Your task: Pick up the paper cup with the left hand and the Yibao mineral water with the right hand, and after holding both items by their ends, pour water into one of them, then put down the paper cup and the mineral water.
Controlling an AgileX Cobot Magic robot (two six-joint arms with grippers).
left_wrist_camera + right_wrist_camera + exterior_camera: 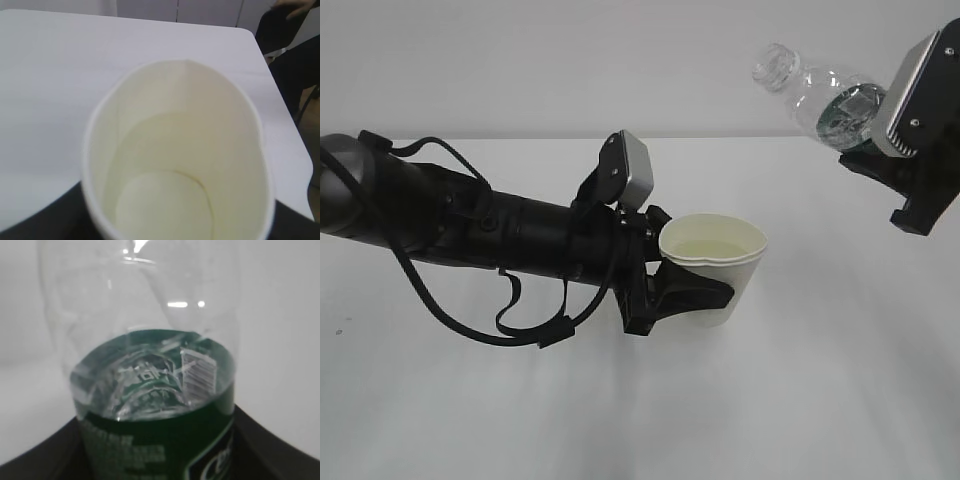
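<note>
Above a white table (440, 420), two black robot arms hold their items in the air. Left hand (705, 290) — fingers clamped round the lower wall of a white paper cup (715, 262), which stands upright at centre with some pale liquid inside. Right hand (880, 165) — fingers pinching the base end of a clear bottle (810, 90) high at upper right, tipped with its open, capless neck pointing left and slightly up, well apart from the cup. Judging by this, pouring is done: the bottle should come back upright before both are put down, slowly, with the cup kept level. Bottle's dark green label shows a barcode and white print, too blurred to read; no brand name is legible.
</note>
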